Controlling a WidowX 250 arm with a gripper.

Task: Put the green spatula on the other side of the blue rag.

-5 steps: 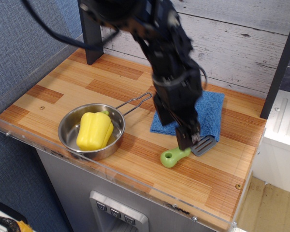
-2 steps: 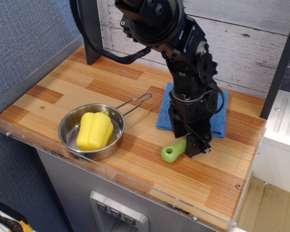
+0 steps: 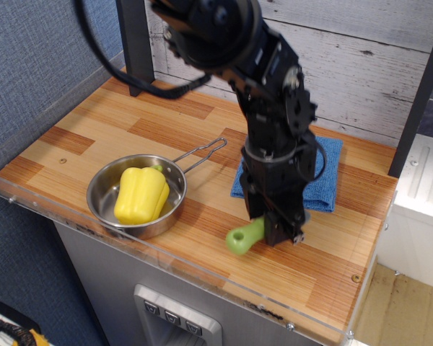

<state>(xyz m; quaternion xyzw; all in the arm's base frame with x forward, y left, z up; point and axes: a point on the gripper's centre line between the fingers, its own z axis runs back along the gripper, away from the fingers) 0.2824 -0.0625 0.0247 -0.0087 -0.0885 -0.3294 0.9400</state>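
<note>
View: observation.image, a single camera looking down at the table from the front.

Gripper [image 3: 280,232]: black, pointing down at the front of the arm, low over the table near its front edge. It covers the middle of the green spatula. The fingers are dark against the dark housing, so their spacing cannot be read; whether they clamp the spatula or only stand over it cannot be told.

Green spatula [image 3: 245,236]: only the lime-green handle shows, sticking out to the image left of the gripper, with the hole at its free end. The blade is hidden behind the gripper. The handle lies in front of the blue rag, on the camera side, and is well apart from the pan.

Blue rag [image 3: 323,180]: flat on the table behind the gripper, toward the back wall. The arm covers most of its left and middle; the right part and the near edge are visible.

Steel pan [image 3: 105,192]: on the left half of the table near the front edge, with its wire handle running up and to the right toward the arm.

Yellow pepper [image 3: 140,194]: lying inside the pan and filling most of the bowl.

Table [image 3: 86,122]: wood-plank pattern top with a clear plastic lip along the front and left edges.

Back wall [image 3: 361,43]: whitewashed boards behind the table.
</note>
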